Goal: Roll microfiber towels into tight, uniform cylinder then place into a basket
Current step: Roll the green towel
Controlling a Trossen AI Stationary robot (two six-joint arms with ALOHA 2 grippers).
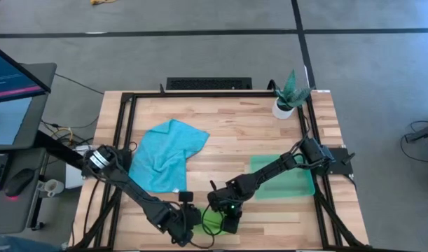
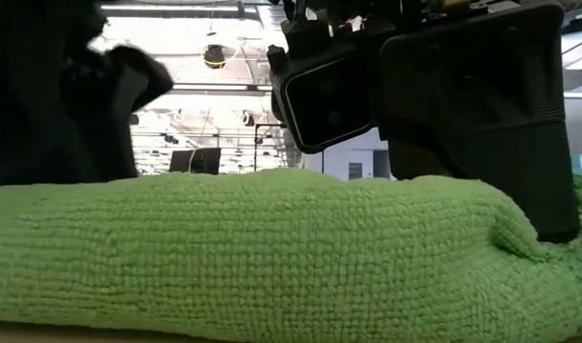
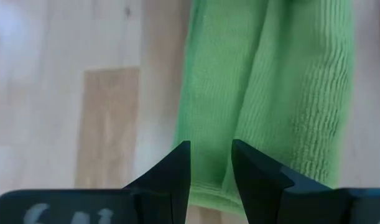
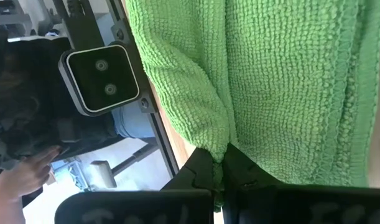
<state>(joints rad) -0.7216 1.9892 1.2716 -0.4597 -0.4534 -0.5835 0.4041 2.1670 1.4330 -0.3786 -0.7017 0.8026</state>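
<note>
R gripper (image 4: 219, 163): we see its jaws pinched together on a fold of the lime green towel (image 1: 212, 220); in the R wrist view the cloth bunches into the closed tips. L gripper (image 3: 211, 163): jaws stand partly apart, w/ the near edge of the green towel showing in the gap between them; we cannot tell whether the tips touch the cloth.

Both grippers meet at the front-centre edge of the table (image 1: 228, 122), L gripper (image 1: 188, 222) just beside the towel on its left, R gripper (image 1: 228, 218) on its right side. The green towel lies there as a roughly rolled, elongated bundle; low view shows it as a thick horizontal roll filling the lower frame (image 2: 271, 252), w/ one end pressed down under a dark finger.

Turquoise towel (image 1: 166, 154): crumpled, unrolled, on the table's left-centre, well apart from the grippers. Basket (image 1: 287, 176): right of centre, partly under the R arm; we see no towel in it. Small white plant pot (image 1: 284, 108) at the rear right corner.
</note>
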